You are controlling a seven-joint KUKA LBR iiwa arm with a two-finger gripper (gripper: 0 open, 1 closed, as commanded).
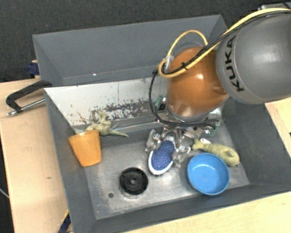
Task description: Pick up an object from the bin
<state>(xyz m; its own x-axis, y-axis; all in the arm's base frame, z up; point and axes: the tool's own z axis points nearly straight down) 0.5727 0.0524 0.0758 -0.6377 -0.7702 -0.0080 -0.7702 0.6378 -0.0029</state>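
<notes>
The gripper (174,140), open or closed I cannot tell, sits close beside the white-rimmed blue oval (161,157) at its lower left; best centre over that, clear of the blue bowl (207,174) below.

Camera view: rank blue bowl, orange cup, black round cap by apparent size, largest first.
1. blue bowl
2. orange cup
3. black round cap
Cup over cap is narrow: the cup stands taller, with its rim nearer the camera, so that gap is unsure.

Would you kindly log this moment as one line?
end effector: low in bin | nearest: blue-and-white oval thing | beside: blue bowl, yellowish toy
</notes>
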